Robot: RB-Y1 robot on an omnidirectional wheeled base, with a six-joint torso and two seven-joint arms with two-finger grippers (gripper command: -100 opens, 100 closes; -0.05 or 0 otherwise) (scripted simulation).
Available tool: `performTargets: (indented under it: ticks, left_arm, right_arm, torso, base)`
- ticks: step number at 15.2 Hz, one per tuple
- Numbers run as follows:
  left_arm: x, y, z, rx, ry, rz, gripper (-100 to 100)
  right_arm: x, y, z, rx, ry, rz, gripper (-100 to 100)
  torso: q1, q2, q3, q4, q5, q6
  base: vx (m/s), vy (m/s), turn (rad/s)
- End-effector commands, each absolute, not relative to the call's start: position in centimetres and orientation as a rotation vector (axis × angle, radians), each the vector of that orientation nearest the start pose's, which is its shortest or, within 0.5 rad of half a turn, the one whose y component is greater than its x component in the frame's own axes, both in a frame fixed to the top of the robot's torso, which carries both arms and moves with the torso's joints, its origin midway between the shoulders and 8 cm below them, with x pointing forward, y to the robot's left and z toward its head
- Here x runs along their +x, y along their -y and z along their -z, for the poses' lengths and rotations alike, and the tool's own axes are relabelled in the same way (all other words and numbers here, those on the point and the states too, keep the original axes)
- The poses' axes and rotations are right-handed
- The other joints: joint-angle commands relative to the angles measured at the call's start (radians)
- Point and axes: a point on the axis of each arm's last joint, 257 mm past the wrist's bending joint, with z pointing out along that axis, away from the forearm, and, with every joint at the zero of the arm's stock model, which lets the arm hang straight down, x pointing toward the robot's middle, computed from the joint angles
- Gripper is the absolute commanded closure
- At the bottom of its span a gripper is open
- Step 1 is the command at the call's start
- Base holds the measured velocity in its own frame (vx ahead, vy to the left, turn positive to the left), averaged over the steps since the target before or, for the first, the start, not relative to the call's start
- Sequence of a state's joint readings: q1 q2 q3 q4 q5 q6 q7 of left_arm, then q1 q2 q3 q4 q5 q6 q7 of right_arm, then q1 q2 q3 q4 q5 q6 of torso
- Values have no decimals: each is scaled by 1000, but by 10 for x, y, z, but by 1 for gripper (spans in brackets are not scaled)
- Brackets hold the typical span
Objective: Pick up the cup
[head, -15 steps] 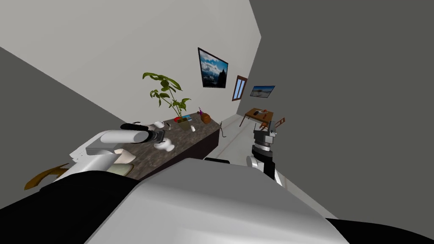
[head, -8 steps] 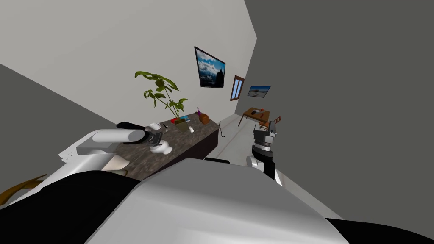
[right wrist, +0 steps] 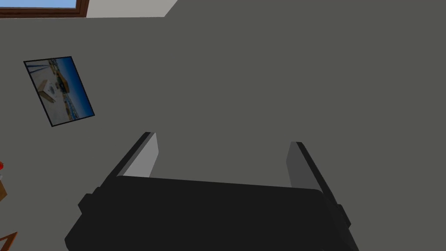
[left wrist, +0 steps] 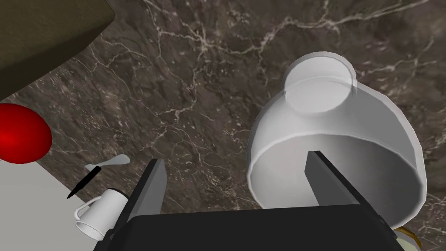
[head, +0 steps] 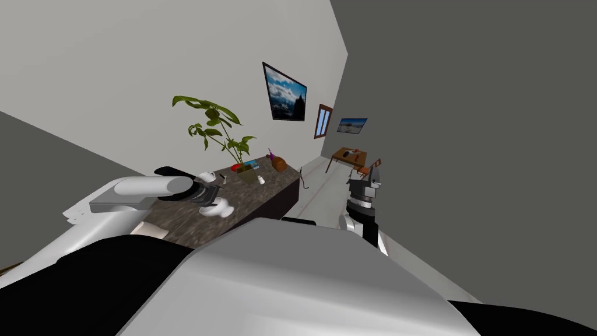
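Grasp lined up on a smooth white round-bodied cup point(left wrist: 348, 126), tipped on its side on the dark veined marble-look counter point(left wrist: 196, 87).
One blade of the spread left gripper point(left wrist: 235, 157) appears set inside the mouth, the other outside the wall, with nothing clamped. The curved, slick-looking wall could be squeezed out or rolled away if closure is off-centre. The right gripper point(right wrist: 223, 137) is held spread, idle.
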State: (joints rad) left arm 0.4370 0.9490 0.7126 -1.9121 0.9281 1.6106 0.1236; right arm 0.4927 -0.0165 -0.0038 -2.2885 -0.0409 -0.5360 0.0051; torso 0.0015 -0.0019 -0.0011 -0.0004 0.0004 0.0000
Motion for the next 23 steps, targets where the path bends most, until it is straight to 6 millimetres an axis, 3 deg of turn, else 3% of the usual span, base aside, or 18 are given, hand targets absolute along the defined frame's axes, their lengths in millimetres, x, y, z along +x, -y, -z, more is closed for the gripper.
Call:
performTargets:
  ticks: [1, 12, 17, 18, 19, 23]
  left_arm:
    - [218, -597, 216, -2350, -1553, 89, -100]
    - [174, -587, 215, -2537, -1564, -7, -100]
    - [179, -596, 239, -2528, -1546, 3, -100]
    - [179, -594, 233, -2530, -1549, 1, -100]
    - [179, -595, 234, -2528, -1549, 3, 100]
    - [180, -594, 234, -2529, -1550, 4, 100]
  right_arm:
    - [336, 282, -37, 628, -564, -1334, 0]
    - [336, 282, -37, 628, -564, -1334, 0]
    - [336, 281, -37, 628, -564, -1334, 0]
    - [336, 281, -37, 628, -564, -1334, 0]
    - [336, 282, -37, 628, -564, -1334, 0]
    - [336, 282, -37, 628, -564, -1334, 0]
  torso:
    - [0, 0, 0, 0, 0, 0]
    - [0, 0, 0, 0, 0, 0]
    - [-1, 2, 1, 0, 0, 0]
    - [-1, 2, 1, 0, 0, 0]
    - [-2, 2, 1, 1, 0, 0]
    - [-1, 1, 0, 0, 0, 0]
  base:
    - [14, 18, -89]
    - [16, 20, -67]
    - [-13, 1, -42]
    - [-17, -3, -15]
    - [-6, -1, 0]
    - [0, 0, 0]
